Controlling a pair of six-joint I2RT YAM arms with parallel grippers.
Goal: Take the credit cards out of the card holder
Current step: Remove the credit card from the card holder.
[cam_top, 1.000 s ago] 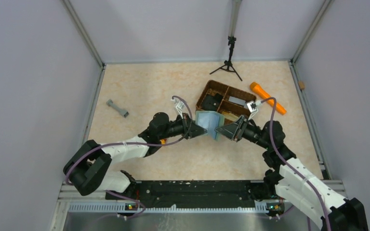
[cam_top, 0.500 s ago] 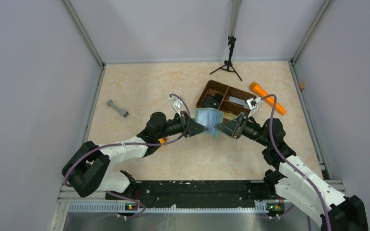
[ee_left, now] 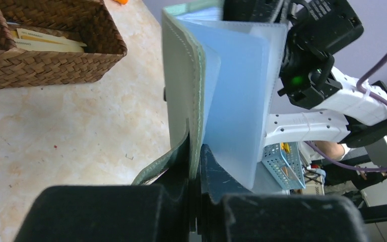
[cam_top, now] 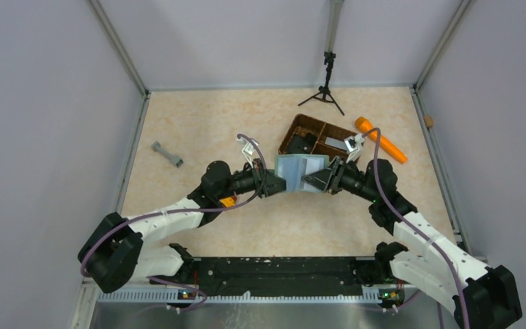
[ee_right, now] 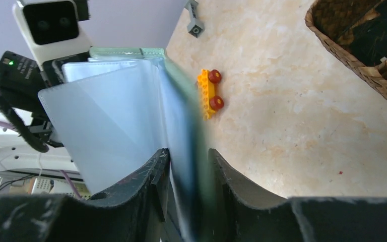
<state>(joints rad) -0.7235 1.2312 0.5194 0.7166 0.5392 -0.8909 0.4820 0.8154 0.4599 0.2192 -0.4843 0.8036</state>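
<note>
Near the middle of the table, the card holder hangs in the air between the two arms, spread open like a book. It is sage green outside. Its pale, translucent plastic sleeves fan out from the fold.

The left gripper is clamped on the lower edge of the holder's left cover, its dark fingers pressed together with the green flap pinched between them.

The right gripper has one finger on each side of the opposite cover. The green cover is blurred between them, and they are not squeezing it, only straddling it.

Just behind the holder sits a brown woven basket with dividers. Pale slips lie in one of its compartments. An orange cylinder lies to the right of the basket. A small grey dumbbell-shaped piece lies well apart on the left. On the table under the left arm rests a yellow toy brick with red wheels. A small black tripod stands at the far edge.
</note>
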